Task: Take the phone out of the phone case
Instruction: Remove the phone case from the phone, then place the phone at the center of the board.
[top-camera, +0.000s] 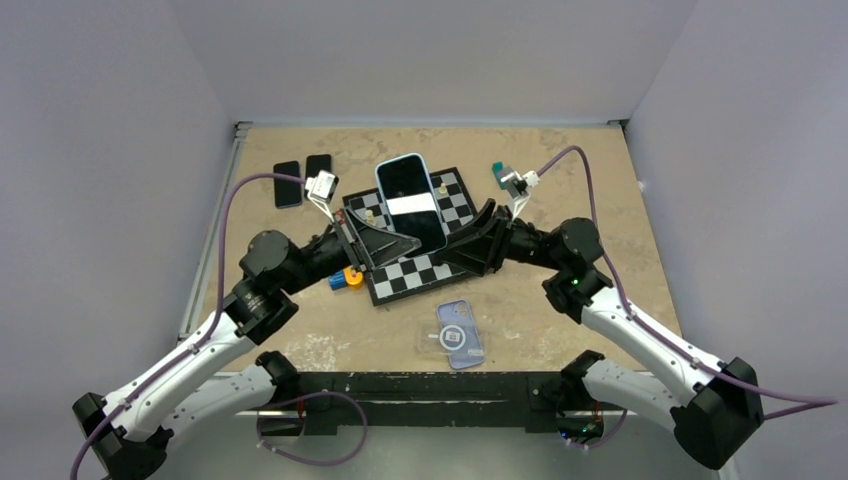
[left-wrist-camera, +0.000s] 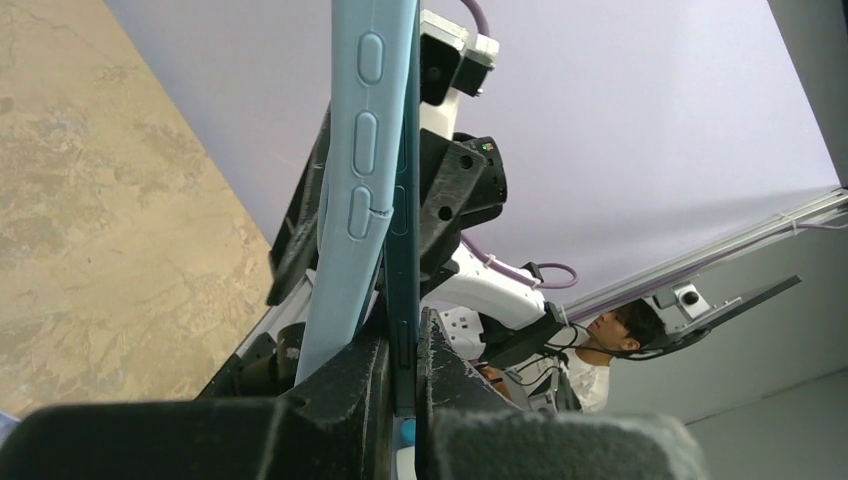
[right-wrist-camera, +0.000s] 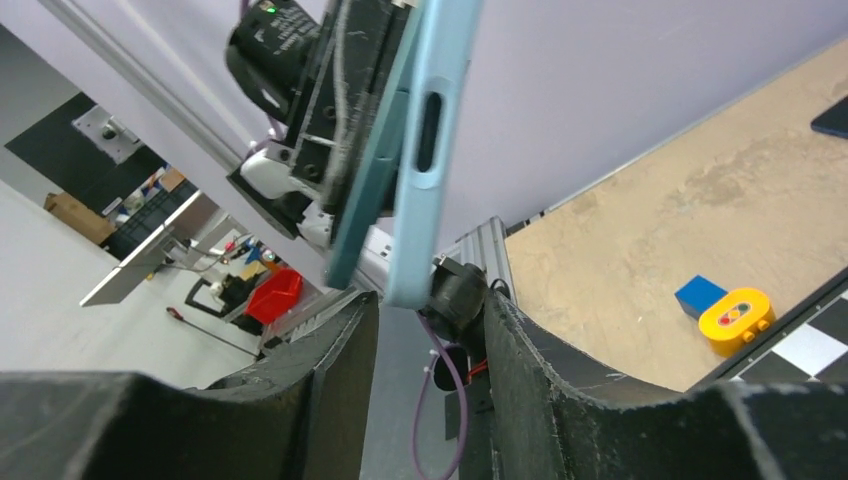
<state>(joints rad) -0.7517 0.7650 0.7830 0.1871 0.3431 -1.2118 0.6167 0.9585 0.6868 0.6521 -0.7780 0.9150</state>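
As anchor, teal slab phone is clamped by left gripper. Likely for peeling, light-blue rubber case is straddled, unclamped, by right gripper.

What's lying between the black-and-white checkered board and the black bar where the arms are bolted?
A translucent lilac phone case lies there, seen in the top view.

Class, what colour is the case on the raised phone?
Light blue; the case shows best in left wrist view.
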